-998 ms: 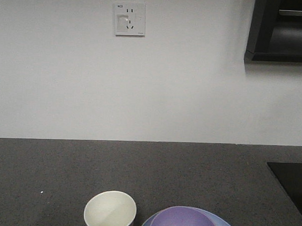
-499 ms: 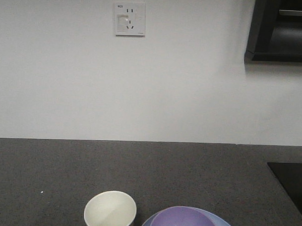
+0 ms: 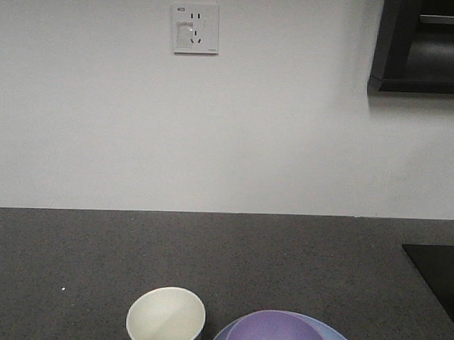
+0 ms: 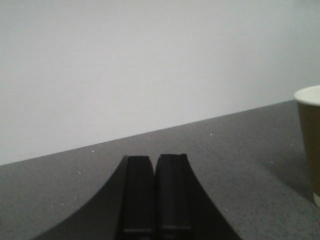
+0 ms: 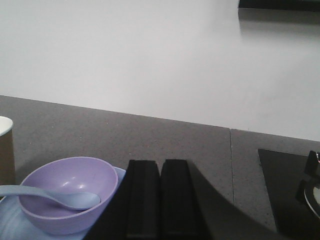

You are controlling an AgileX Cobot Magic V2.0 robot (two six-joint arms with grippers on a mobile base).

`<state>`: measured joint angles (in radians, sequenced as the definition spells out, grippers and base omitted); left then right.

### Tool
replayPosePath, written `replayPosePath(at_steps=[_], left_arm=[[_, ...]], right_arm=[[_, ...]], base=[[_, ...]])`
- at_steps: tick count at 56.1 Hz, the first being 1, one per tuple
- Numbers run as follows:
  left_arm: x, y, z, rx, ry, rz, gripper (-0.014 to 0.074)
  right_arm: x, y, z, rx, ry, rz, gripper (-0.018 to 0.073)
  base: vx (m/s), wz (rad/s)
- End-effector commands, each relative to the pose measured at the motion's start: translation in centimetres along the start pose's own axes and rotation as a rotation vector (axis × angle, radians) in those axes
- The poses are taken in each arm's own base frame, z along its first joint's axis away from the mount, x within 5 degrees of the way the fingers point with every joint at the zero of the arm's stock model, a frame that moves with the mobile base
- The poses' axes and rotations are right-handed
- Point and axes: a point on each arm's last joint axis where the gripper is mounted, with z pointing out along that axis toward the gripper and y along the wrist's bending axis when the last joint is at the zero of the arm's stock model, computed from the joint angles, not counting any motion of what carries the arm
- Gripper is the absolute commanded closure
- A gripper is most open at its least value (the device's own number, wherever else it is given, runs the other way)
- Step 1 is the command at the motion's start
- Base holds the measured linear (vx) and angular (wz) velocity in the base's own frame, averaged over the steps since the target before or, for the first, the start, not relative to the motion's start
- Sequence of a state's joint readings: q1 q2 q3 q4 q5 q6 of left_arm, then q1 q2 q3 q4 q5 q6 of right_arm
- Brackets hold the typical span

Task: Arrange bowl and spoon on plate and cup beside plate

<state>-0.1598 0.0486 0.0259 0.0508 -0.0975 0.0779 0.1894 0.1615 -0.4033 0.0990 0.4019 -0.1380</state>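
The lavender bowl (image 3: 277, 334) (image 5: 67, 192) sits on the pale blue plate (image 3: 339, 338) (image 5: 10, 225). A pale blue spoon (image 5: 75, 199) lies with its scoop inside the bowl, its handle running off to the left. The cream cup (image 3: 166, 317) (image 4: 310, 145) stands upright on the counter just left of the plate. My left gripper (image 4: 156, 159) is shut and empty, low over the counter, left of the cup. My right gripper (image 5: 160, 162) is shut and empty, just right of the bowl.
The dark speckled counter (image 3: 224, 252) runs back to a white wall with a socket (image 3: 194, 28). A black cooktop (image 3: 439, 278) (image 5: 287, 190) is set into the counter at the right. A dark cabinet (image 3: 422, 42) hangs at the top right.
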Motion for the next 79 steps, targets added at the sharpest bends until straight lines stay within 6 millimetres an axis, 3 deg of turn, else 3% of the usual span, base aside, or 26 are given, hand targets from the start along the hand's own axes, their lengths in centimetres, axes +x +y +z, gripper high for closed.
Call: replayPosePath(at_steps=[1, 64, 69, 79], left_arm=[[-1.8, 0.2, -0.3, -0.02, -0.135, -0.006, 0.0596], [-1.9, 0.3, -0.8, -0.023, -0.16, -0.012, 0.0596], [-1.9, 0.3, -0.8, -0.023, -0.16, -0.012, 0.0596], [-1.9, 0.3, -0.8, -0.023, -0.16, -0.012, 0.0596]], right_arm=[[-1.6, -0.2, -0.2, 0.015, -0.099, -0.015, 0.0568], [-1.4, -0.2, -0.1, 0.017, -0.08, -0.026, 0.0568], [-0.4, -0.2, 0.3, 0.027, -0.06, -0.03, 0.0568], [4.8, -0.3, 1.4, 0.067, -0.028, 0.021, 0.0568]], base=[[0.0, 0.0], [0.0, 0.0], [0.0, 0.0], [0.0, 0.0]])
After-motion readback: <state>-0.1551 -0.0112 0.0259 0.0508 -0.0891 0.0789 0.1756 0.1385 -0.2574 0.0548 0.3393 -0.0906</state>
